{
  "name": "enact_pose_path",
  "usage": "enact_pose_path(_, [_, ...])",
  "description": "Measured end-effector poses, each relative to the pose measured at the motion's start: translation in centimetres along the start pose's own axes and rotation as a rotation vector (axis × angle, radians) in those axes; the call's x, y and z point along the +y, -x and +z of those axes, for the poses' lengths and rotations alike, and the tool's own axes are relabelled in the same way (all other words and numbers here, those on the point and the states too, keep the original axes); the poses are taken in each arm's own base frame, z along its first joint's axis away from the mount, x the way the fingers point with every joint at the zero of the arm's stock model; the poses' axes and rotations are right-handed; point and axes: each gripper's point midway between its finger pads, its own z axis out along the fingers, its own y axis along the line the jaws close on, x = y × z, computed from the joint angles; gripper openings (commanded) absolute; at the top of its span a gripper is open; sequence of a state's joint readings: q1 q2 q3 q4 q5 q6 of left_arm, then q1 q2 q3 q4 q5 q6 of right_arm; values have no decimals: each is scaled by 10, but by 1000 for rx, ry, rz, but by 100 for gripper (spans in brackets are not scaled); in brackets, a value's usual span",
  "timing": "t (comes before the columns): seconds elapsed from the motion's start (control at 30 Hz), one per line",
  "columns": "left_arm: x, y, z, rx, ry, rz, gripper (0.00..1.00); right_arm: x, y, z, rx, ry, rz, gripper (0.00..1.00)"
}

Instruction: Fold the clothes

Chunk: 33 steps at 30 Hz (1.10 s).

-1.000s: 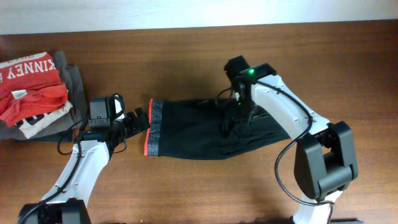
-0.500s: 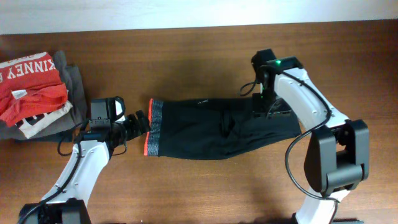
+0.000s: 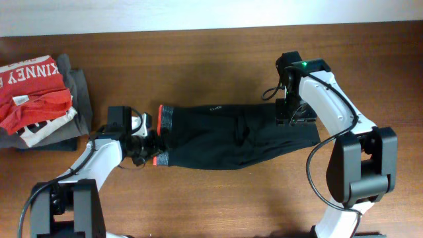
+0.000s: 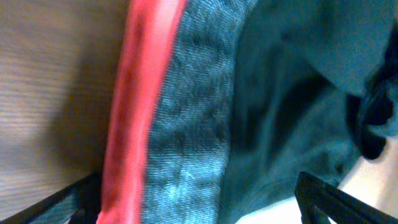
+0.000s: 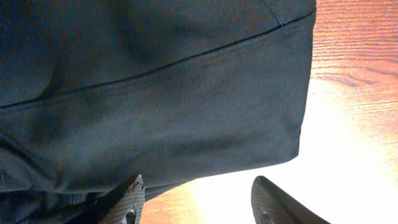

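**Pants flat mid-table, both grippers open at opposite ends**

- pants (image 3: 225, 135): black, lying flat across the middle of the table (image 3: 218, 59), long axis left-right
- waistband (image 3: 164, 125) is the left end, leg end is the right end; a small pucker shows in the fabric near the middle
- waistband is grey with a red-orange trim (image 4: 134, 106) along its outer edge; overhead, the trim shows at both the far and near corners
- left gripper (image 3: 153, 141): right at the near corner of the waistband, over the trim
- left wrist view: fingertips (image 4: 329, 196) sit at the bottom corners of the frame, spread wide, with trim and grey band filling the space between them. Jaws wide, not clamped on anything; can't tell if a tip touches the cloth
- right gripper (image 3: 291, 114): over the far right part of the pants, at the leg end, close to the far edge of the fabric
- right wrist view: fingertips (image 5: 132, 198) are partly apart, with bare wood showing in the gap. One tip sits at the fabric edge, the other over the table just beside it. Jaws about half wide, nothing between them
- same view shows a straight hem edge and a stitched seam line running across the black cloth
- left edge of the table: red T-shirt (image 3: 30, 96) with white lettering on top of a pile of grey clothes (image 3: 78, 92), apart from the pants, beyond the left arm
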<state>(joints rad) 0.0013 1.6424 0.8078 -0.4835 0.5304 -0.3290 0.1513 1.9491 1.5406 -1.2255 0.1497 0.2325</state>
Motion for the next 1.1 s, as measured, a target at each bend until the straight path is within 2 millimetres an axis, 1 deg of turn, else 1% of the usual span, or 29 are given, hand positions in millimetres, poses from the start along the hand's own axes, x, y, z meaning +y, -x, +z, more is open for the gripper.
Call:
enact_pose_path(0.07, [1,-17,-1,72,-12,-59,99,0,0,0,0,0,-1,60])
enact_pose_path(0.1, [5,-29,-4,121,0,-116,99,0,0,0,0,0,0,60])
enact_pose_path(0.17, [15,-44,-10,178,30,-241,99,0,0,0,1,0,-3,60])
enact_pose_path(0.27, [29,-45,-17,180,52,-383,99,0,-1,0,2,-1,-9,59])
enact_pose_path(0.37, [38,-47,-22,187,48,-496,99,-1,-2,0,9,-2,-22,60])
enact_pose_path(0.47, [35,-57,-22,236,21,-563,99,-1,-3,0,12,-3,-38,59])
enact_pose_path(0.5, [31,-62,-21,257,12,-574,99,-1,-3,0,12,-3,-45,59])
enact_pose_path(0.57, [24,-65,-19,274,1,-578,99,-1,-3,0,14,-3,-51,60])
enact_pose_path(0.63, [16,-65,-15,277,-9,-570,99,-1,-6,0,23,-5,-56,60])
enact_pose_path(0.77, [3,-57,-3,247,-37,-552,99,-2,-9,0,38,-8,-60,59])
enact_pose_path(0.97, [-2,-47,3,200,-47,-595,99,-2,-10,0,40,-8,-60,59])
enact_pose_path(1.1, [-6,-31,5,139,-82,-579,98,-2,-10,0,41,-8,-60,59])
